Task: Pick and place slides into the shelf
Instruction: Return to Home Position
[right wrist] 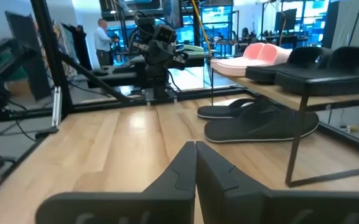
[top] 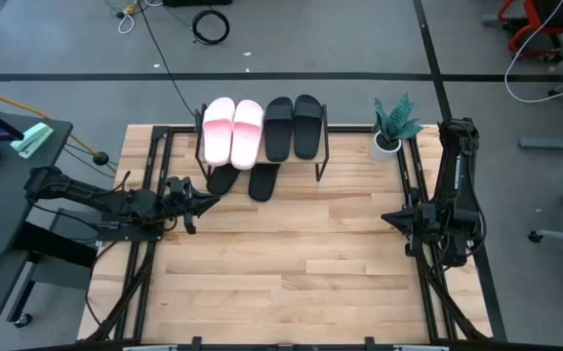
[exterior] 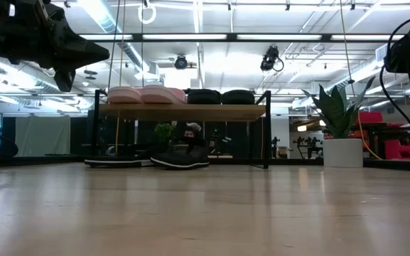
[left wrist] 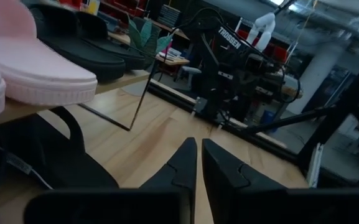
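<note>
On the shelf (exterior: 183,112), four slides (top: 278,128).

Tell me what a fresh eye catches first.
Two pale pink slides and two black slides sit atop the wooden-topped, black-framed shelf at the light wooden table's far edge; two more black slides lie beneath. The left gripper hovers shut by the shelf's left front, the right gripper shut at the table's right side.

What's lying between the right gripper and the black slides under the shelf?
Nothing; bare wooden tabletop runs from the shut right gripper to the two black slides under the shelf. The right wrist view shows it, and the high view agrees.
</note>
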